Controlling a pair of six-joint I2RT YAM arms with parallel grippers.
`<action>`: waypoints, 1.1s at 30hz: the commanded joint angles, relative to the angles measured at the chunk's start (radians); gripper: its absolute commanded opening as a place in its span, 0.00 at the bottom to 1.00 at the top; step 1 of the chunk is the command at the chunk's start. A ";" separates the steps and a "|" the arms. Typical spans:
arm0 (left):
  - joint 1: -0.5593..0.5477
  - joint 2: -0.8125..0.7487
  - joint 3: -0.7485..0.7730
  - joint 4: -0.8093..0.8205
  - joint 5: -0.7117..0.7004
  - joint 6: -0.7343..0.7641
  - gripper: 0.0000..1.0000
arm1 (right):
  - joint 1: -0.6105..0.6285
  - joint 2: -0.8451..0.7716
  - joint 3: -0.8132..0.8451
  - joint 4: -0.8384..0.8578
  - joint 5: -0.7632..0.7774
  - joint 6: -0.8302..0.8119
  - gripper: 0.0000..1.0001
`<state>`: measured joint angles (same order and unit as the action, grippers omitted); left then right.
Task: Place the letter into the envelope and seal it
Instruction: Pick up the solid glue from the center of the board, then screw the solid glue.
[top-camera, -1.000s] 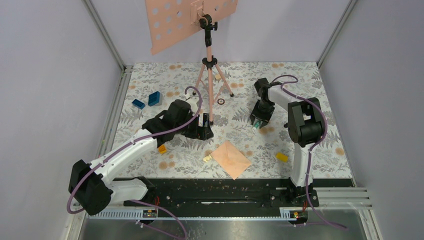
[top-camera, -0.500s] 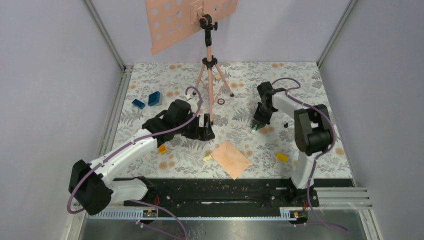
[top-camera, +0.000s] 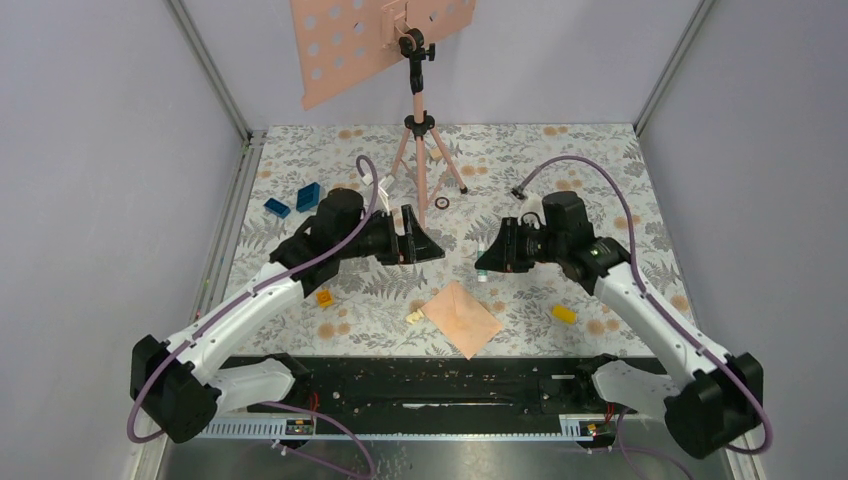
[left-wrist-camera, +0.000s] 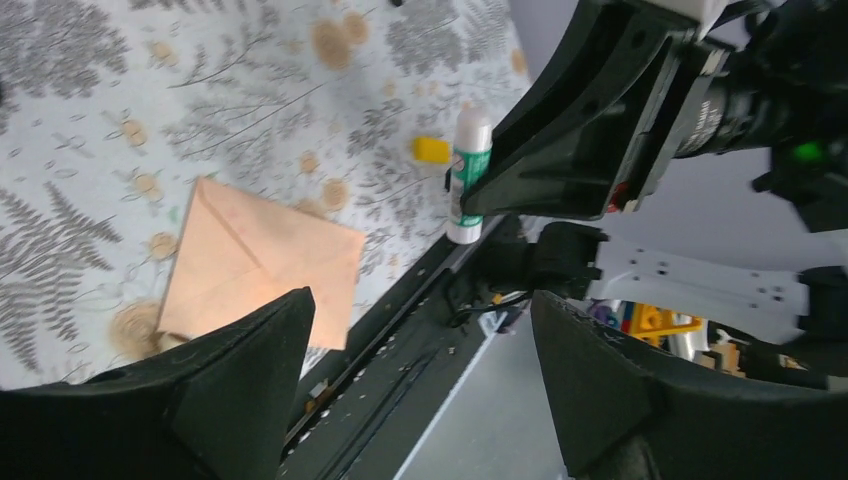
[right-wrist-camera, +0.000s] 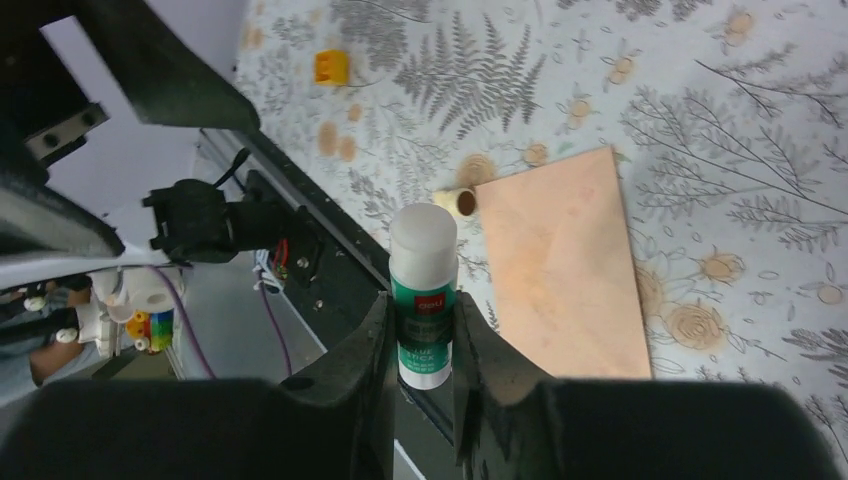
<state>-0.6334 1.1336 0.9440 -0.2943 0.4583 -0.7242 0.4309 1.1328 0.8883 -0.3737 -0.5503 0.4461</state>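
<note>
The peach envelope (top-camera: 461, 318) lies flat on the floral table near the front edge, also seen in the left wrist view (left-wrist-camera: 265, 260) and the right wrist view (right-wrist-camera: 565, 270). The letter is out of view. My right gripper (top-camera: 487, 262) (right-wrist-camera: 422, 320) is shut on a green-and-white glue stick (right-wrist-camera: 423, 250) (left-wrist-camera: 468, 170), held above the table just beyond the envelope. My left gripper (top-camera: 425, 245) (left-wrist-camera: 420, 300) hangs open and empty, facing the right gripper across a short gap.
A pink tripod (top-camera: 420, 150) carrying a perforated pink plate (top-camera: 385, 40) stands at the back. Blue blocks (top-camera: 308, 196) lie far left, an orange block (top-camera: 324, 297) and a yellow block (top-camera: 564, 314) nearer. A small cream piece (top-camera: 414, 316) touches the envelope's left corner.
The right arm closed on the glue stick, lifted it and swung in toward the middle. The left gripper turned up to face it. The envelope has not moved.
</note>
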 joint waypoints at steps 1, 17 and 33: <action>0.006 -0.048 0.019 0.186 0.104 -0.096 0.79 | 0.006 -0.104 -0.041 0.165 -0.119 0.043 0.00; -0.070 -0.050 -0.107 0.461 0.239 -0.058 0.77 | 0.010 -0.121 -0.176 0.823 -0.149 0.483 0.00; -0.034 0.034 -0.239 1.161 0.431 -0.487 0.69 | 0.009 -0.034 -0.216 1.289 -0.319 0.756 0.00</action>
<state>-0.6731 1.1664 0.7040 0.6579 0.8356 -1.1320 0.4335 1.0843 0.6632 0.7277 -0.8051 1.1183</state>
